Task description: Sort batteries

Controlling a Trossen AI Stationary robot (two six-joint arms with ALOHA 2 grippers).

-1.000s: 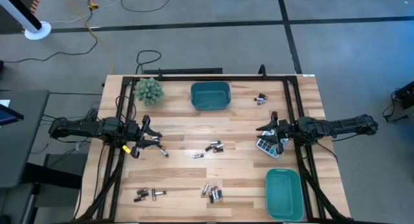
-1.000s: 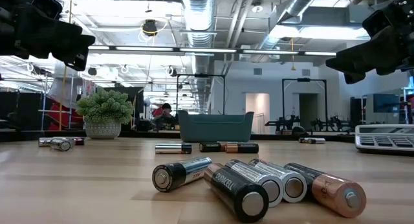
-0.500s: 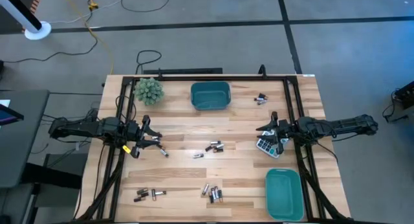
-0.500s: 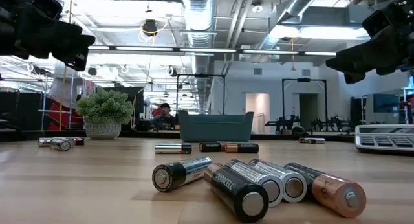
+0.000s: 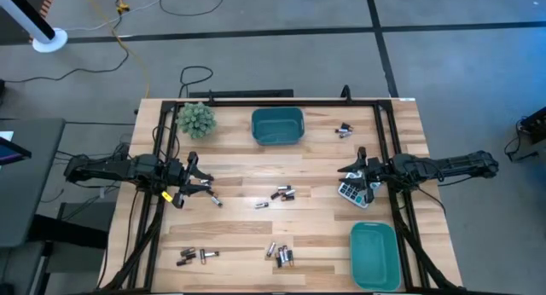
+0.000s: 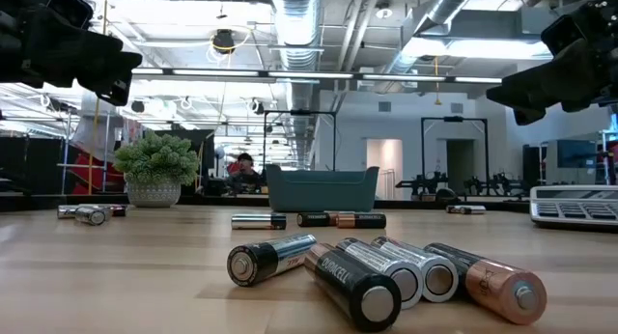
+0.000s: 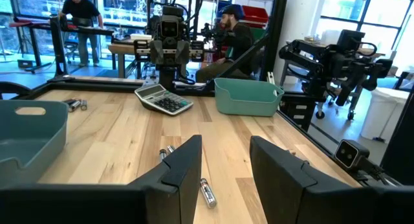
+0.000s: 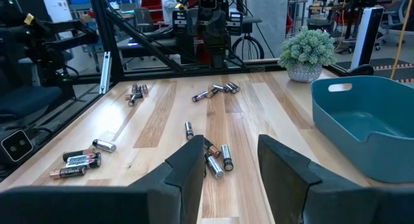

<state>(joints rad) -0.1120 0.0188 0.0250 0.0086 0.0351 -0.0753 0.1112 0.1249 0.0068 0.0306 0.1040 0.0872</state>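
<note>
The wooden worktop (image 5: 256, 235) carries two teal bins: one (image 5: 277, 125) at the far edge, one (image 5: 374, 254) at the near right corner. A potted plant (image 5: 195, 118) stands far left; a calculator (image 5: 351, 193) lies under the right pincer (image 5: 355, 177), which hangs open and empty. The left pincer (image 5: 203, 186) is likewise open, held high above the worktop. The batteries (image 5: 284, 193) lie scattered in small clusters across the worktop, none in either bin.

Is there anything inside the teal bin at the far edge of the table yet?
In the high view the far teal bin shows only its bare teal floor, no batteries. The right wrist view agrees, though its near wall hides part of the floor there.
</note>
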